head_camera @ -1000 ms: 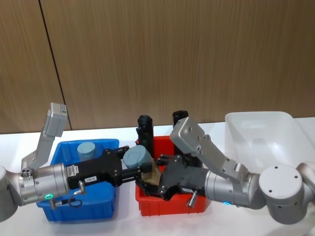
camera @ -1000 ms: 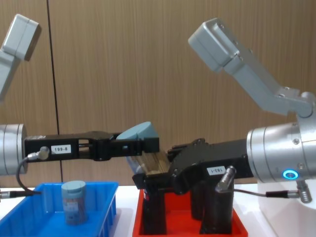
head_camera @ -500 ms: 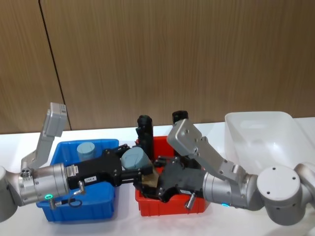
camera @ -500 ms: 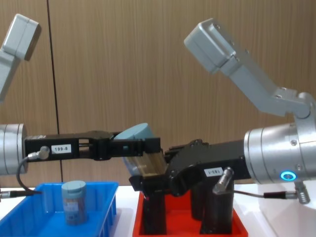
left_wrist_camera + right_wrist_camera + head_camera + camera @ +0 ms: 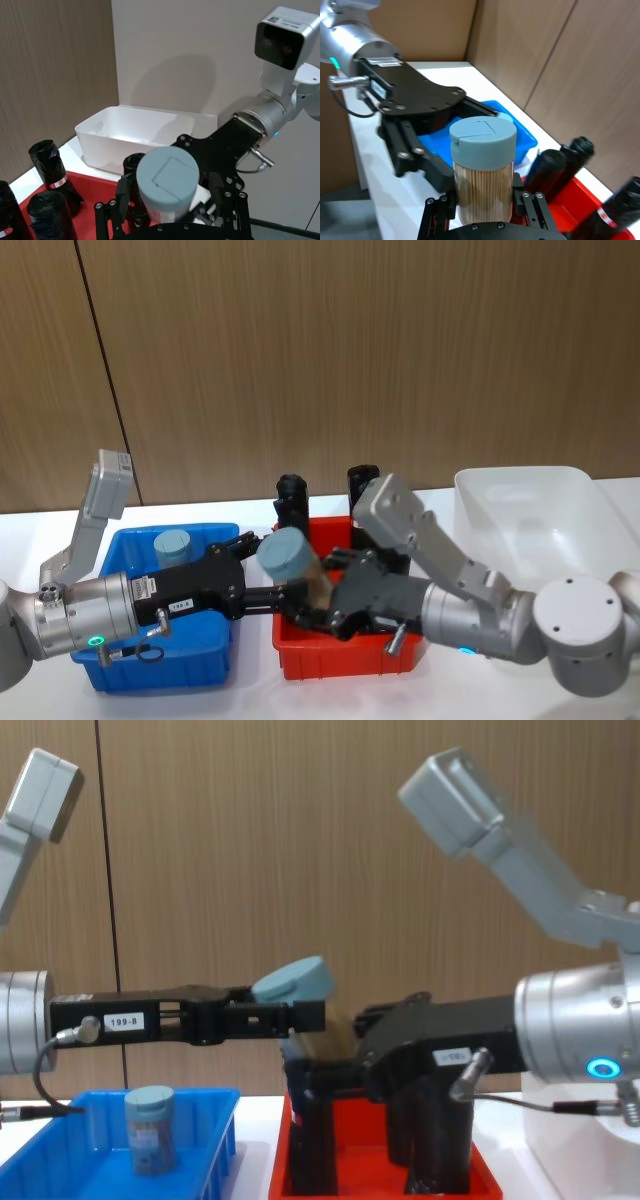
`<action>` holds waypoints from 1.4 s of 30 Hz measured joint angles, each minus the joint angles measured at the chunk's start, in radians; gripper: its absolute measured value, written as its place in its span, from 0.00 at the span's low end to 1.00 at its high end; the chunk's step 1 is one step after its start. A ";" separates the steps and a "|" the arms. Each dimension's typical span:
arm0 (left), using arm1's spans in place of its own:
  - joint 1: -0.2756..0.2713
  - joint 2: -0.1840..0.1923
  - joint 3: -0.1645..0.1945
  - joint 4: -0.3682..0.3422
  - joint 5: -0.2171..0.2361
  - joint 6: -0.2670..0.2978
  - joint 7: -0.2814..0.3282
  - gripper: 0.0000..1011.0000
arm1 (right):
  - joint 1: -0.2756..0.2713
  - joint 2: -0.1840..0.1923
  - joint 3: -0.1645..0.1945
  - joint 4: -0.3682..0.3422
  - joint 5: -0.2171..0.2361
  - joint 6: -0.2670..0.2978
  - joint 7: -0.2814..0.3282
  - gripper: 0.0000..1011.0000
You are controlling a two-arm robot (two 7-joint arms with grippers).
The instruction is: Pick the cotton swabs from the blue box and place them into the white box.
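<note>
centrally, in mid-air: cotton swab jar [image 5: 292, 558], pale blue-grey lid tilted, swab sticks visible through the clear wall; hangs above the left edge of the red bin [image 5: 340, 660], lifted off its floor, between the two arms.

right gripper [image 5: 484, 202]: reaches in from the right, low over the red bin; fingers pressed against the lower body of the cotton swab jar on both sides, clamped on it.

left gripper [image 5: 312, 1016]: reaches in level from the left, above the blue box [image 5: 180, 672]; fingers spread apart, one to each side of the jar's upper part, not closed on it; contact with the jar not discernible.

blue box: rests on the white table [image 5: 255, 690] at near left, just beside the red bin; contains a second jar [image 5: 173, 543], upright, toward the far wall.

red bin: sits between blue box and white box [image 5: 515, 476]; holds black rolls [image 5: 292, 502], standing upright at the far side, behind the held jar.

white box: stands at far right, taller than the other bins, well apart from the held jar.
</note>
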 joint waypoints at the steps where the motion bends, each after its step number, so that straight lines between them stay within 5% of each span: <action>1: 0.000 0.000 0.000 0.000 0.000 0.000 0.000 0.99 | -0.001 0.006 0.006 -0.001 0.006 -0.001 -0.008 0.62; 26: 0.000 0.000 0.000 0.000 0.000 0.000 0.000 0.99 | -0.002 0.126 0.145 0.013 0.110 -0.038 -0.174 0.62; 42: 0.000 0.000 0.000 0.000 0.000 0.000 0.000 0.99 | 0.061 0.152 0.205 0.184 0.126 -0.080 -0.287 0.62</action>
